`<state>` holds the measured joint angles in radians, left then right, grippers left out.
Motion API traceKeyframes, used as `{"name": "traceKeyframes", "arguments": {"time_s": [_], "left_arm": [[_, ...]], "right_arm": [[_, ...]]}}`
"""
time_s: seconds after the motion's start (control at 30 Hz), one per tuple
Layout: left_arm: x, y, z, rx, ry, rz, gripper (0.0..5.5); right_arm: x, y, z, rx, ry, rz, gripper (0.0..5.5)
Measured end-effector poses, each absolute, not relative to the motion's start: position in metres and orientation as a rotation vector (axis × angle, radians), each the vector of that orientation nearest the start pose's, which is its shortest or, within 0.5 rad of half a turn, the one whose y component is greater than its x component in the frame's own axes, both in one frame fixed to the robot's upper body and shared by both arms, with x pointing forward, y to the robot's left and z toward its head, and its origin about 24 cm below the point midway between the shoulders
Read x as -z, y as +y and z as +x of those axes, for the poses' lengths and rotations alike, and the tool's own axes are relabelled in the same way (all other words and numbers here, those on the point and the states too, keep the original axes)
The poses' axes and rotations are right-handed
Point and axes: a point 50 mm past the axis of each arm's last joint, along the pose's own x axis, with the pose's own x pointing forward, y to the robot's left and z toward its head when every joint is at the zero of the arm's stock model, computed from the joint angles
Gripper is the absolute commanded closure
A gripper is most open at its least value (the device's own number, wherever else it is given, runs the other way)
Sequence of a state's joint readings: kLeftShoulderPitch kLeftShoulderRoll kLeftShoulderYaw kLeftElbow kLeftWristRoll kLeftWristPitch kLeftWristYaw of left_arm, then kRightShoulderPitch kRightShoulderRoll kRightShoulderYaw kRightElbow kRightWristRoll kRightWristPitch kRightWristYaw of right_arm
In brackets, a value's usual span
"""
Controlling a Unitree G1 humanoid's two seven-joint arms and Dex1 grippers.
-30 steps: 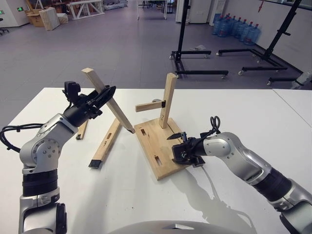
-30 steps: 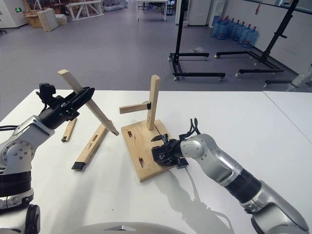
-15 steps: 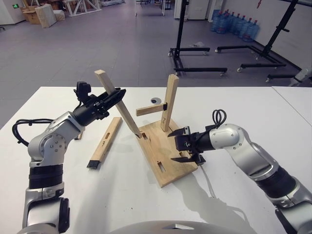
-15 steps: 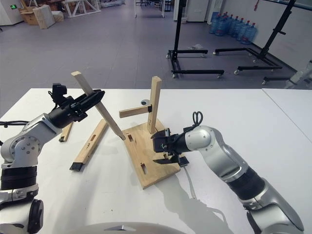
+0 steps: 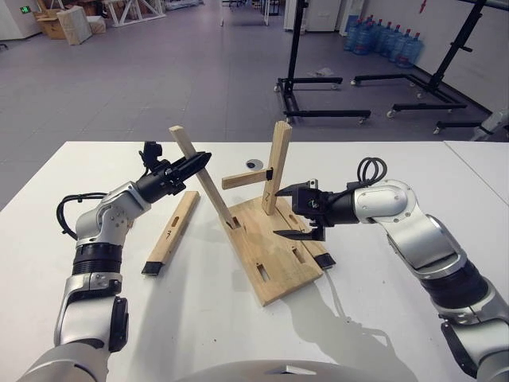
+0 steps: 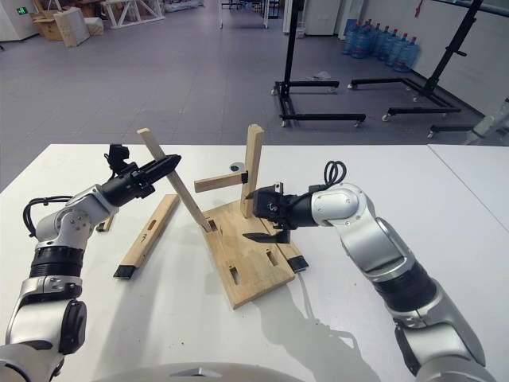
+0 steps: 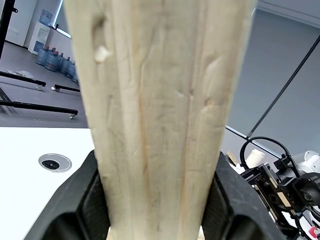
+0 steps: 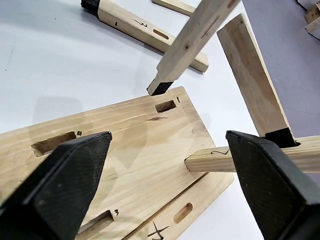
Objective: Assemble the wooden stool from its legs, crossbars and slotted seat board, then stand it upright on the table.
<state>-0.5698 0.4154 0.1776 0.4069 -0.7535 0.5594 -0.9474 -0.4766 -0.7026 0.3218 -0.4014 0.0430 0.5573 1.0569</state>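
The slotted seat board lies flat on the white table. One leg stands upright in it, with a crossbar sticking out to the left. My left gripper is shut on a second leg, held tilted. Its black-tipped lower end hovers just beside a corner slot. My right gripper is open above the board, near the foot of the upright leg, holding nothing. In the left wrist view the held leg sits between my fingers.
A third leg lies on the table left of the board. A short wooden piece lies farther left. Another black-ended piece pokes out under the board's right edge. A round grommet sits behind. Black stands are on the floor beyond.
My left arm has carried the tilted leg rightward until its lower end reached the board's corner. My right gripper has left the board's near edge and risen toward the upright leg.
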Motion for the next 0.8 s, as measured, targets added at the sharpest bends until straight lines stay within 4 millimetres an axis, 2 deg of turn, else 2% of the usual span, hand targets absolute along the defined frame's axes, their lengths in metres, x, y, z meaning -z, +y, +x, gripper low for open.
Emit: {"name": "traceKeyframes", "arguments": {"time_s": [0.2,0.4,0.6,0.73,0.8], "left_arm": [[-0.126,0.190,0.336,0.952,0.034,-0.552,3.48],[-0.117,0.190,0.338,0.937,0.053,-0.517,3.48],[-0.118,0.183,0.340,0.957,0.037,-0.498,3.48],[-0.126,0.175,0.332,0.974,-0.011,-0.444,3.48],[-0.120,0.175,0.325,0.973,-0.009,-0.423,3.48]], "right_arm": [[-0.157,-0.126,0.259,-1.244,0.213,-0.779,1.28],[-0.155,-0.123,0.257,-1.258,0.221,-0.776,1.28],[-0.157,-0.121,0.254,-1.257,0.211,-0.778,1.28],[-0.156,-0.120,0.253,-1.273,0.209,-0.763,1.28],[-0.156,-0.120,0.253,-1.276,0.209,-0.760,1.28]]}}
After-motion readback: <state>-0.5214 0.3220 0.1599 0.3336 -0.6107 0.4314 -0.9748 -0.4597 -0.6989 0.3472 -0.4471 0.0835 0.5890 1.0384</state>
